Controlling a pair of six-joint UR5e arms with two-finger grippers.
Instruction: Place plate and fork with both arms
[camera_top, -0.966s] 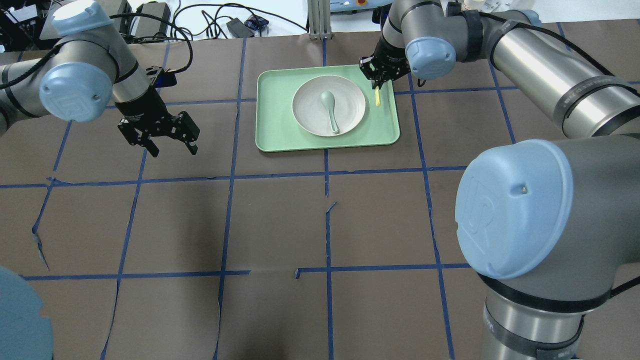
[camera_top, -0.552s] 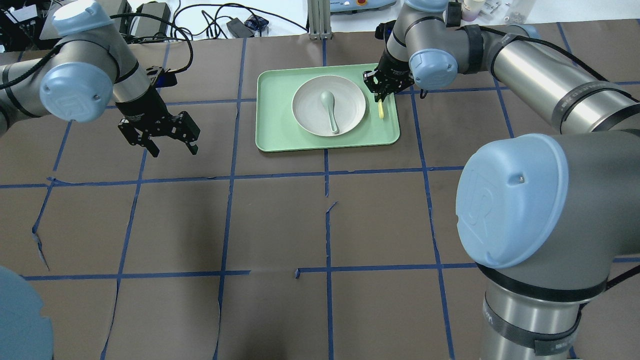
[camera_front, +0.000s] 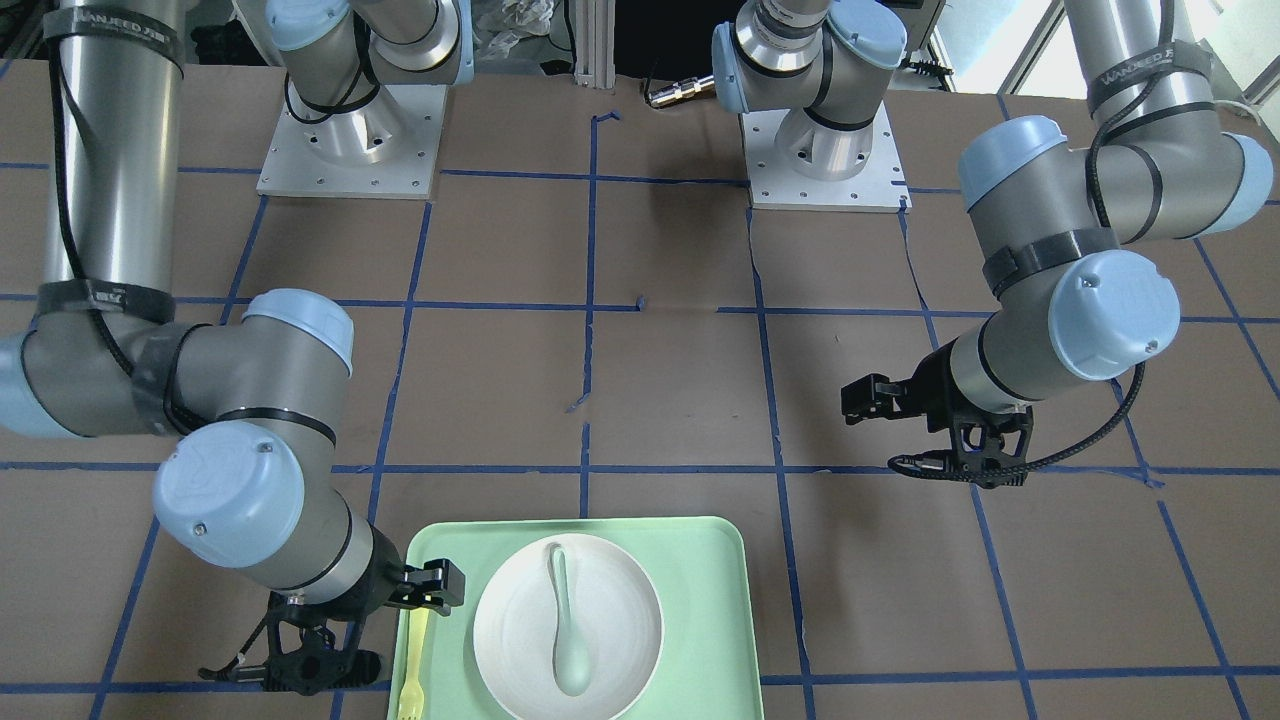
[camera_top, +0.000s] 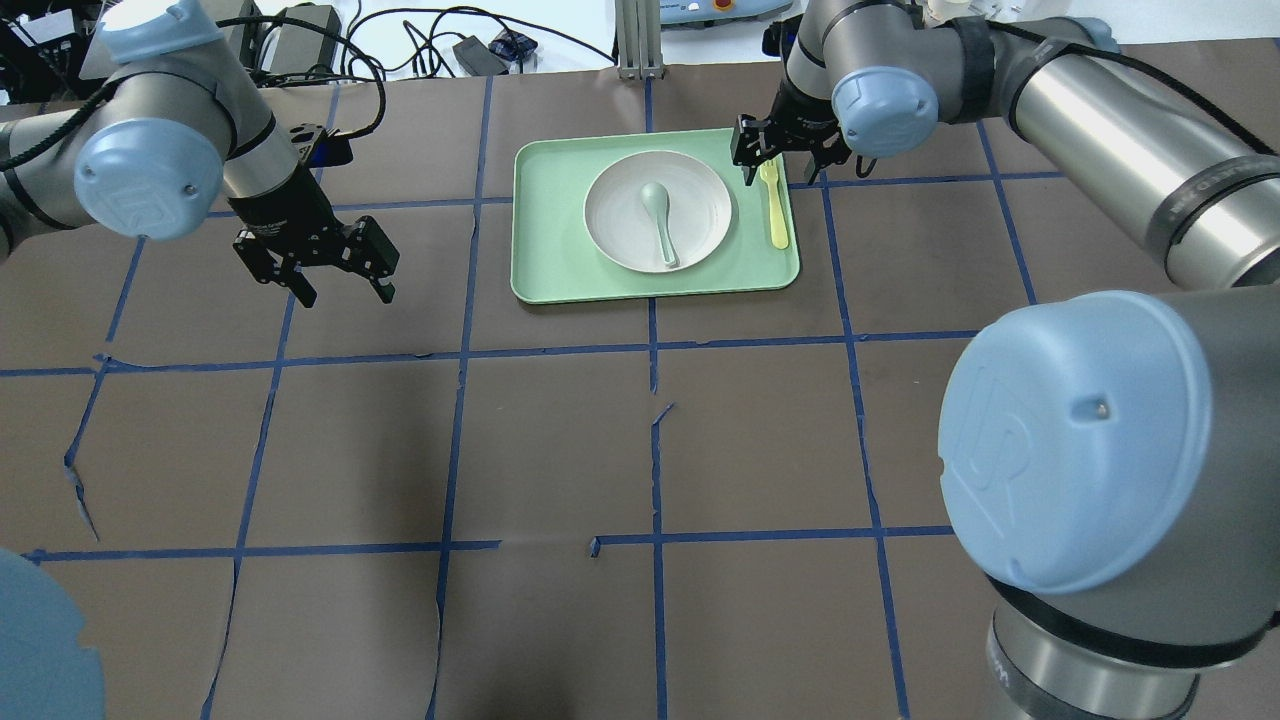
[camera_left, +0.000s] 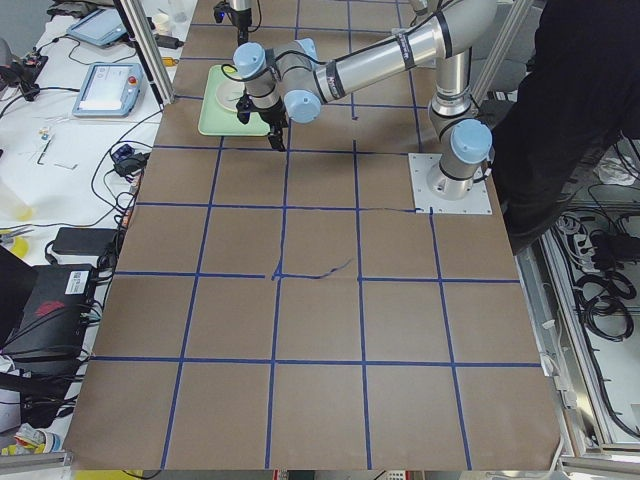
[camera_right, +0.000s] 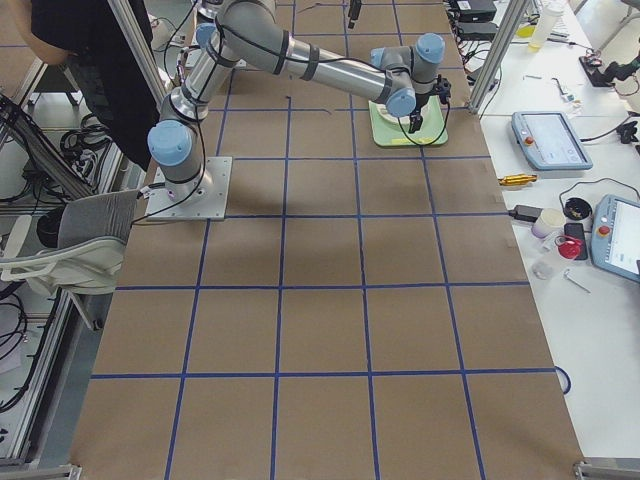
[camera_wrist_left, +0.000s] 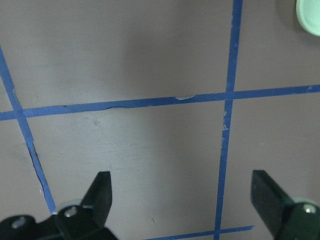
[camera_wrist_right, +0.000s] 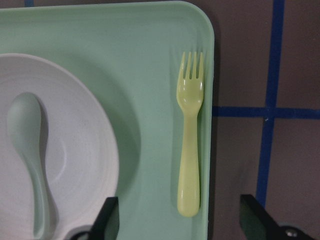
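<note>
The white plate (camera_top: 700, 215) sits in the middle of a mint-green tray (camera_top: 540, 270), with a pale green spoon (camera_top: 660, 215) in it. The yellow fork (camera_top: 773, 205) lies flat on the tray to the plate's right, tines pointing away from the robot. It also shows in the right wrist view (camera_wrist_right: 190, 150) and the front view (camera_front: 413, 660). My right gripper (camera_top: 790, 160) is open and empty just above the fork, its fingers (camera_wrist_right: 107, 220) on either side of the handle end. My left gripper (camera_top: 340, 285) is open and empty over bare table, left of the tray.
The tray (camera_front: 700, 560) lies at the table's far edge from the robot. Brown paper with blue tape lines covers the table (camera_top: 650, 450). Cables and boxes (camera_top: 300, 30) lie beyond the far edge. A corner of the tray (camera_wrist_left: 310, 12) shows in the left wrist view.
My right gripper has opened and let go of the fork, which now lies flat on the tray. The gripper has moved slightly back and up. The left arm has barely shifted.
</note>
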